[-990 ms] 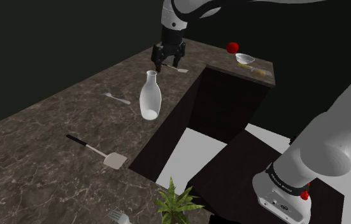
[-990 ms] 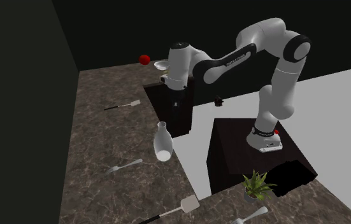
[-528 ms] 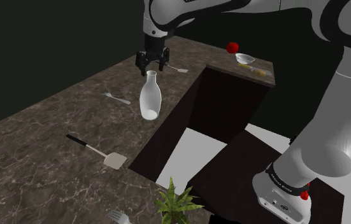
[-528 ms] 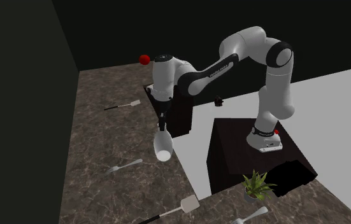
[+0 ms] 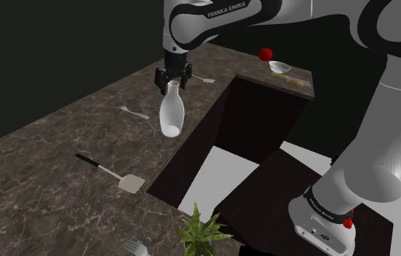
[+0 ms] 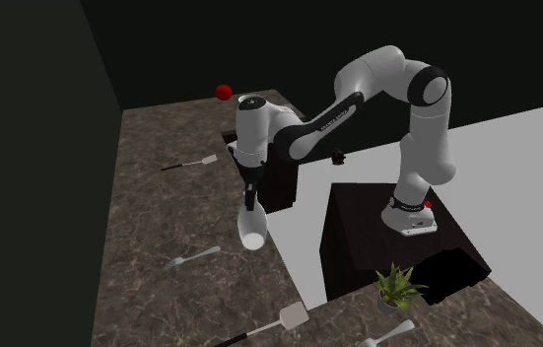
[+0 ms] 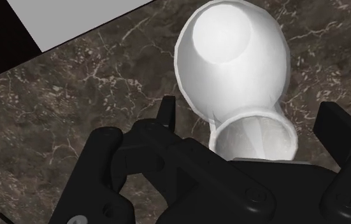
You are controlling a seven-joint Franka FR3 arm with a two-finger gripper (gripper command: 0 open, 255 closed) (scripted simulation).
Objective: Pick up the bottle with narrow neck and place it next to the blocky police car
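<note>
A white bottle with a narrow neck (image 5: 171,116) (image 6: 252,232) stands upright on the dark marble counter (image 5: 60,145), close to the counter's edge. My black gripper (image 5: 172,78) (image 6: 249,197) has come down over the bottle's top. In the wrist view the bottle's mouth (image 7: 253,137) sits between my gripper's (image 7: 253,118) two fingers, and its round body (image 7: 231,57) lies beyond them. The fingers stand apart with a gap on each side of the neck, so the gripper is open and nothing is held.
A spatula (image 5: 111,174), a fork (image 5: 133,112) and a second spatula (image 5: 204,78) lie on the counter. A red ball (image 5: 265,54), a white bowl (image 5: 280,67) and a yellowish item (image 5: 295,82) sit at the far corner. A deep dark recess (image 5: 249,116) opens beside the bottle. A small plant (image 5: 202,231) stands at the front.
The gripper has moved from behind the bottle toward it and lowered, so its open fingers now straddle the neck. The bottle has not moved.
</note>
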